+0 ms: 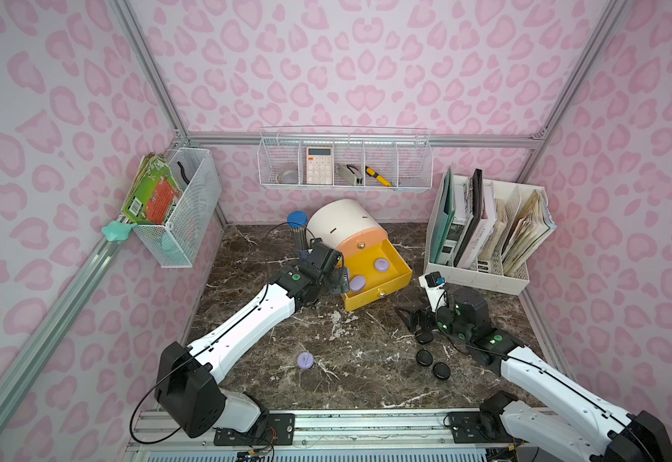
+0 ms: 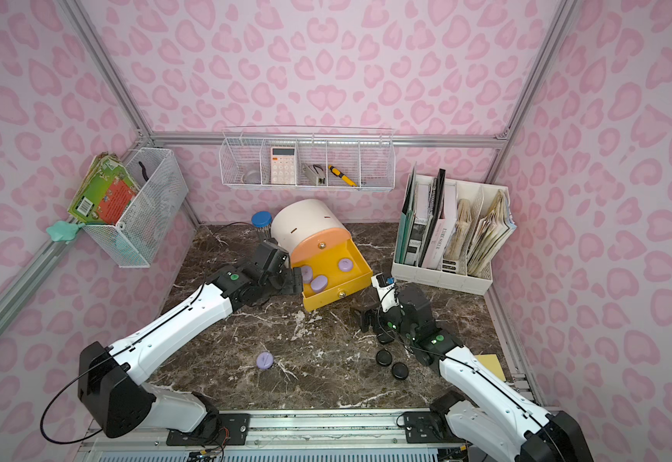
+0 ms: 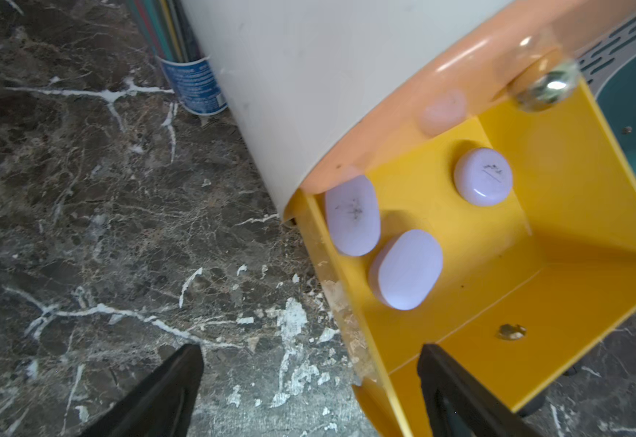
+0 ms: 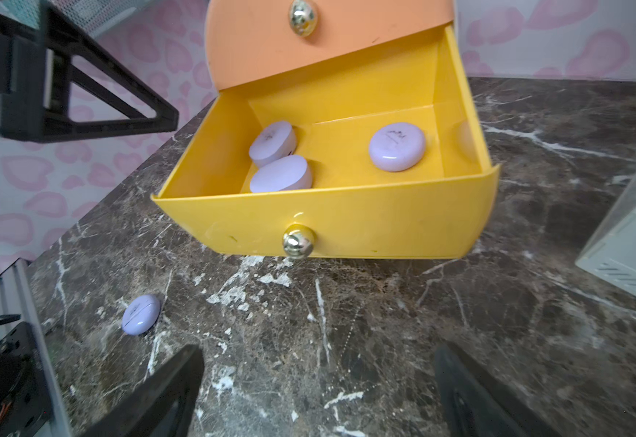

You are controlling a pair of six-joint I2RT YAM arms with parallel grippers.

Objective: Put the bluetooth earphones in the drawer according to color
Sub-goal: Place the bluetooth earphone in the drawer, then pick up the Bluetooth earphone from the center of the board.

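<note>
Bright, even light; wrist views blurred near edges.

The marble table bears the white cabinet, a blue-lidded jar just beside it and a file rack near. One lilac case and three black cases lie farther from it.

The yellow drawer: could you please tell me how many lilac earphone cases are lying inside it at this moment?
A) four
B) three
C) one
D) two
B: the right wrist view shows three lilac cases inside the yellow drawer, while a fourth lilac case lies outside it on the table.
</note>
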